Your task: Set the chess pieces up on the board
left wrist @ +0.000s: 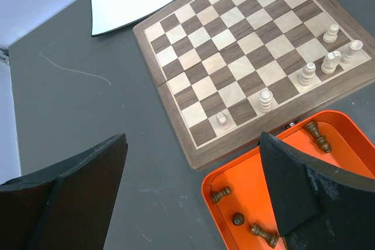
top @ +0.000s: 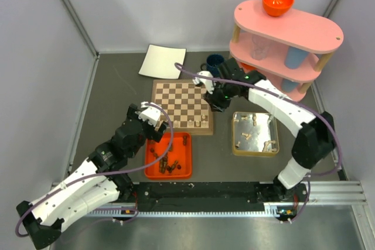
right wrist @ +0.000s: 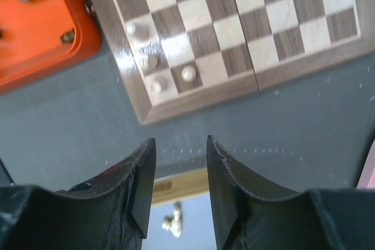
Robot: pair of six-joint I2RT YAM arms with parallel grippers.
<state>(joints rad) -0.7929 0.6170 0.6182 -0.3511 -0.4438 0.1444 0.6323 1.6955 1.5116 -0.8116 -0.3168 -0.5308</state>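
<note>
At table centre you have the board (top: 181, 106); at its 6 o'clock, the orange tray (top: 176, 176) holds dark chess pieces (top: 167, 165). Your left gripper (left wrist: 190, 144) gapes empty; your right gripper (right wrist: 180, 141) stands partly parted, empty. Pale chess pieces (left wrist: 307, 74) occupy the board's 5 o'clock corner.

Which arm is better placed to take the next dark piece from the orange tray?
Left. The left gripper hangs wide open over the rim of the orange tray, dark pieces just below. The right gripper is across the board, near the metal tray of pale pieces.
</note>
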